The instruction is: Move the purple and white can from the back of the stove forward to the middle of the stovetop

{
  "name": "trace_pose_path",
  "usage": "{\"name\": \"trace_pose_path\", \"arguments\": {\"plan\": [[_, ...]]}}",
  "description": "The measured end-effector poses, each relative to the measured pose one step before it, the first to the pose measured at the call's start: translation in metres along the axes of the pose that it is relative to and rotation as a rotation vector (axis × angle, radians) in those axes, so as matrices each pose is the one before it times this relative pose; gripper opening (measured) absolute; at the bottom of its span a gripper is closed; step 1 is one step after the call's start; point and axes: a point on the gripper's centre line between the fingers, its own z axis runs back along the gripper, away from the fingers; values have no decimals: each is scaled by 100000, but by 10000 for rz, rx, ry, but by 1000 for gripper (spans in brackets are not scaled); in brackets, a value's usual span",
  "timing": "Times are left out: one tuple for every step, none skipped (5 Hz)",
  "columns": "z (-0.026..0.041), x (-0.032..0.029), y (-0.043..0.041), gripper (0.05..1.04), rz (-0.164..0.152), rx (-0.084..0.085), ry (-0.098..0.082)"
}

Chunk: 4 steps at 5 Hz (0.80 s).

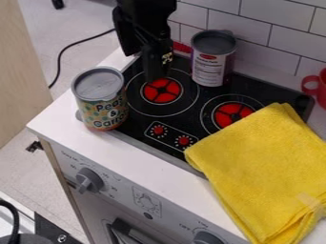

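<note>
Vegetable can [102,102] upright at stovetop's [185,153] 9 o'clock, set down. Black gripper [155,69] at 10-11, opening and hold: cannot tell. White-labelled can [212,62] upright at 12, unlifted. Yellow cloth [261,167] at 4-5, lying folded.

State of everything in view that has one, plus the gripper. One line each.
Gripper: hanging down over the left burner, nothing seen held
Orange-and-green can: upright, top closed
White-labelled can: upright at the stove's back
Yellow cloth: folded, lying partly over the stove
Gray left knob: grip turned aslant
Red mug: cut off at the view's edge; contents can't be told
</note>
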Motion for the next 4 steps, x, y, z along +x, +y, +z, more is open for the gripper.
{"name": "trace_pose_path", "arguments": {"plan": [[-488, -90, -169, 1007, 70, -120, 89], [-14, 1859, 473, 1007, 860, -18, -1331], [-308, 1691, 662, 1007, 829, 437, -1262], [-5, 2283, 279, 1007, 798, 498, -1364]]}}
